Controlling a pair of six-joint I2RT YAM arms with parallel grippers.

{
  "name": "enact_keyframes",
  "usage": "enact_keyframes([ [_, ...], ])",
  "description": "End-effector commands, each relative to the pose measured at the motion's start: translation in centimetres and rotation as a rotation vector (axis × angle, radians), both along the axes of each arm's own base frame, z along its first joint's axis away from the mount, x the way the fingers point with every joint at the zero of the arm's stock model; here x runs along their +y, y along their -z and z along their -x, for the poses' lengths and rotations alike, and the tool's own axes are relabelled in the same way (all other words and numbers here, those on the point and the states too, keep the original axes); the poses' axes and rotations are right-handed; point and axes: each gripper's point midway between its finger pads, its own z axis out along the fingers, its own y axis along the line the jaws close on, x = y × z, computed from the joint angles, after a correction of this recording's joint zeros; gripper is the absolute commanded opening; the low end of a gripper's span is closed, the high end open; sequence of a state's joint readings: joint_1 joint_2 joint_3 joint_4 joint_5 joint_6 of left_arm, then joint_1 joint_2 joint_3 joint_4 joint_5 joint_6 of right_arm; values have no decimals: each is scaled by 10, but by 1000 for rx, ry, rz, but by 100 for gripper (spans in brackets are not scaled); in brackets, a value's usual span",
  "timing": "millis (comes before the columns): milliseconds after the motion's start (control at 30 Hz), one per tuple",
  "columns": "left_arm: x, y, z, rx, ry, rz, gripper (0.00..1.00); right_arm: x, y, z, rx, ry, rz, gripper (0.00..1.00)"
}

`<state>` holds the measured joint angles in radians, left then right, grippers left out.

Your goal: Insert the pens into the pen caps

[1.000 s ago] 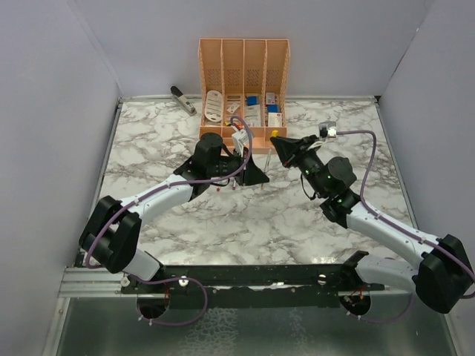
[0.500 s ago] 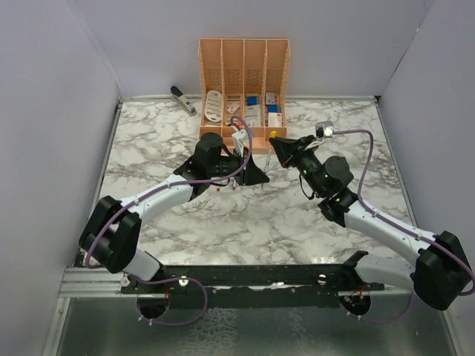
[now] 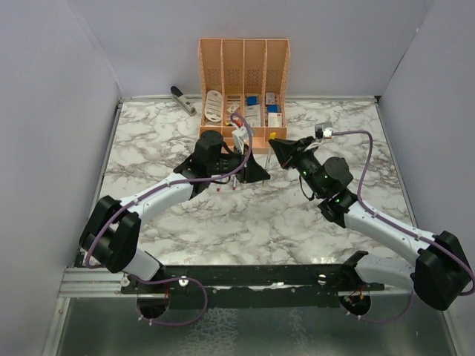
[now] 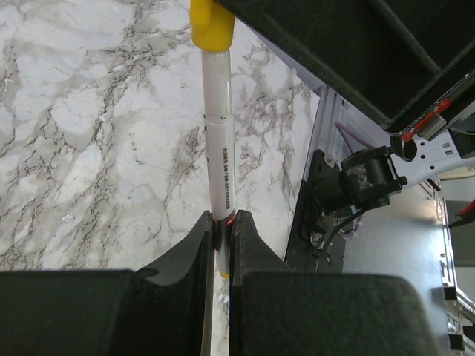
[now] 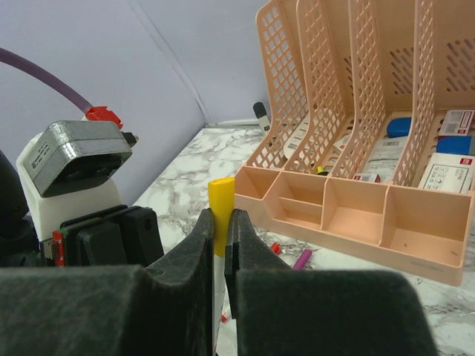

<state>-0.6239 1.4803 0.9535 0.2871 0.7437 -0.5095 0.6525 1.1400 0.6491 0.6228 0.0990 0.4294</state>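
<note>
Between the two arms, just in front of the peach organizer [image 5: 349,222], I am working on a single pairing above the tabletop [image 3: 260,215]. My left claw [image 4: 220,222] is clenching the lower part of a white pen [image 4: 220,141], which is standing roughly upright, crosswise to the claw. My right claw [image 5: 220,222] is pinching the yellow cap [image 5: 221,200] from both sides. From the left wrist view the cap is sitting on the far end of the barrel with no gap showing, so I am judging this pen as capped or very nearly so. Whether it is pushed fully home I cannot tell. That is looking like one pairing at most out of the lot. Beside the organizer's base a red cap [image 5: 274,247] and a purple cap [image 5: 302,259] are lying loose on the marble, apart from any pen, so I am counting them as waiting. The rest of the set I am not making out clearly.
</note>
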Motion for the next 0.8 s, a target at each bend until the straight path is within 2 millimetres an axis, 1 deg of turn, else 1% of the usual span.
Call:
enact_keyframes([
  [0, -5, -19, -4, -60, 0, 39, 0, 1, 5, 3, 7, -12, 12, 1],
  [133, -5, -21, -7, -66, -15, 39, 0, 3, 9, 4, 27, -22, 18, 1],
  [233, -5, -26, -10, -78, -26, 44, 0, 7, 15, 5, 50, -45, 17, 1],
  [533, -7, -40, -27, -113, -89, 51, 0, 18, 33, 9, 118, -106, 64, 1],
  [767, -4, -56, -49, -167, -183, 32, 0, 31, 62, 12, 224, -176, 150, 1],
])
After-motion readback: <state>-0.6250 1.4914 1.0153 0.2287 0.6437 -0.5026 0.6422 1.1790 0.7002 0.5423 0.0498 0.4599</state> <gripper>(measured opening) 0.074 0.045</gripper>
